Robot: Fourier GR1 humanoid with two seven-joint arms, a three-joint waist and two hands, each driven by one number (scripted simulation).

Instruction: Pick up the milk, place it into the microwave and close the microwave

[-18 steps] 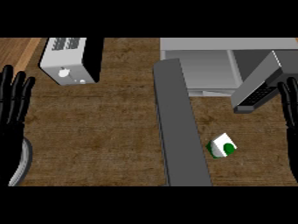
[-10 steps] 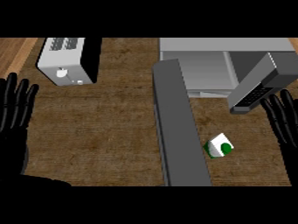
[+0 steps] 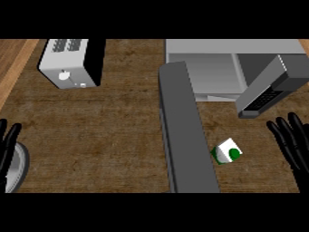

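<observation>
Reaching for the milk (image 3: 228, 152), at five o'clock on the desk (image 3: 96, 131) below the open microwave (image 3: 230, 68), the empty, straight-fingered right hand (image 3: 302, 147) should close around its sides.

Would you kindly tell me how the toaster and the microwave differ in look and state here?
The toaster is white with dark slots on top, while the microwave is grey. The toaster stands at the counter's far left, the microwave at the far right. The toaster looks closed up and compact, whereas the microwave is larger, and its door is swung open. Both sit along the back of the brown counter.
</observation>
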